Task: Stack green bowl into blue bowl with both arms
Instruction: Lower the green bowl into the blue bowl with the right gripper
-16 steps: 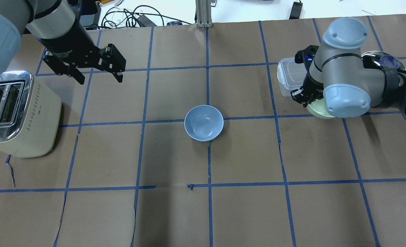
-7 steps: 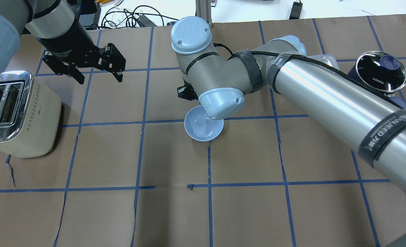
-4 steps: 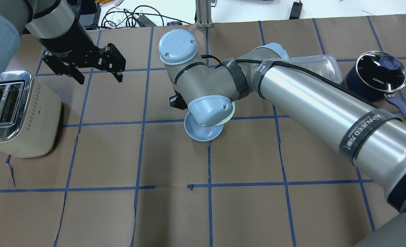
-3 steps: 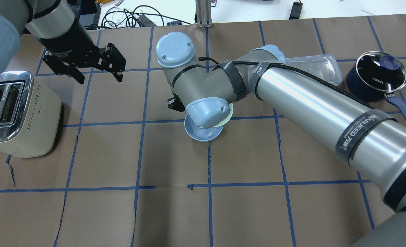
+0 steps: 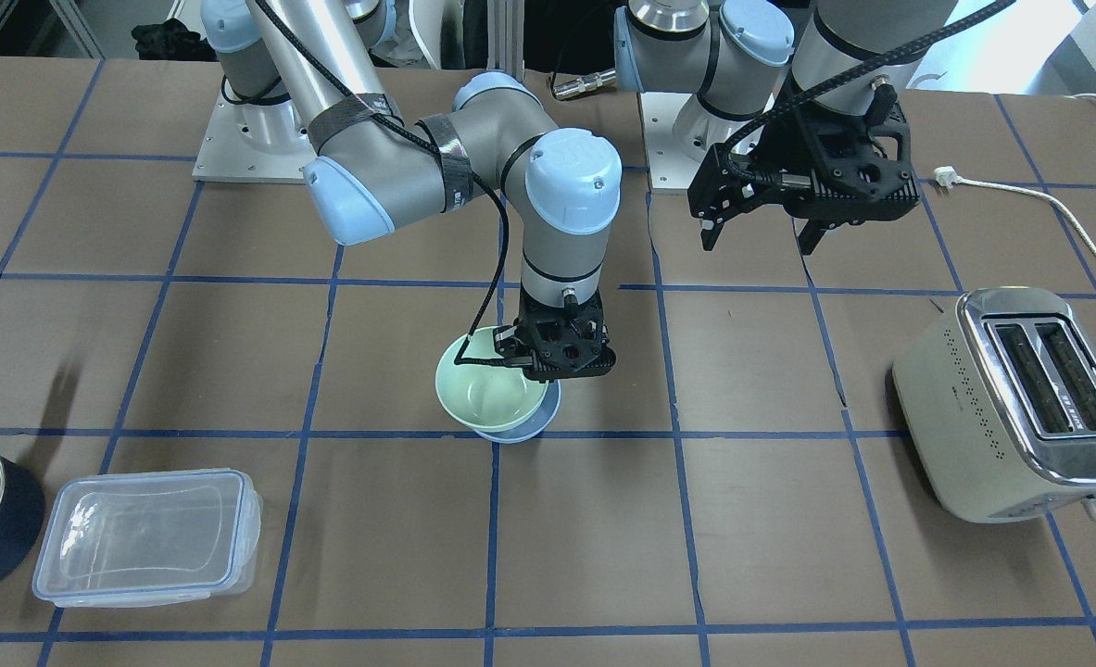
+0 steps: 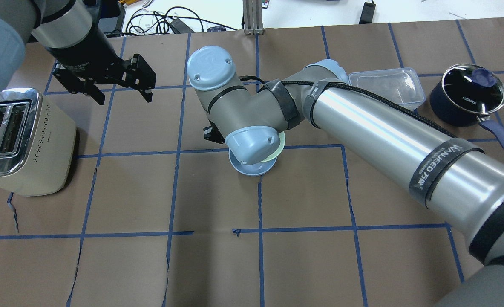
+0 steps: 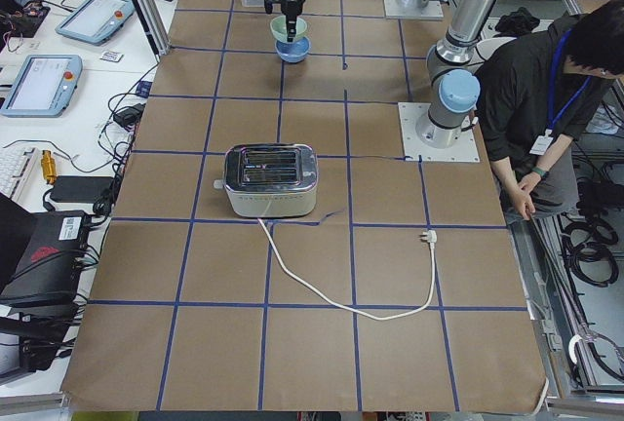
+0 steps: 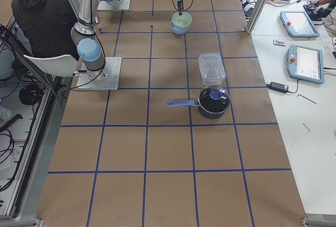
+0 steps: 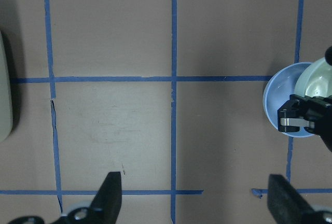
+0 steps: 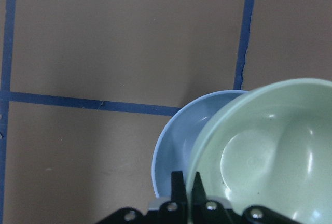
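My right gripper (image 5: pixel 540 364) is shut on the rim of the green bowl (image 5: pixel 485 396) and holds it just above the blue bowl (image 5: pixel 531 428), shifted a little to one side. The right wrist view shows the fingers pinching the green bowl's (image 10: pixel 270 151) rim, with the blue bowl (image 10: pixel 179 141) beneath. In the overhead view the wrist hides most of the green bowl (image 6: pixel 281 145) and part of the blue bowl (image 6: pixel 252 169). My left gripper (image 6: pixel 122 96) is open and empty, hovering high near the toaster, well away from both bowls.
A cream toaster (image 6: pixel 21 140) stands on the robot's left side. A clear lidded container (image 6: pixel 386 85) and a dark saucepan (image 6: pixel 467 94) stand on the robot's right. The toaster's cord (image 5: pixel 1048 199) lies by the left base. A person (image 7: pixel 536 90) sits behind the robot.
My right arm has carried the green bowl from beside the clear container leftward to over the blue bowl and keeps edging left. The left arm has not moved.
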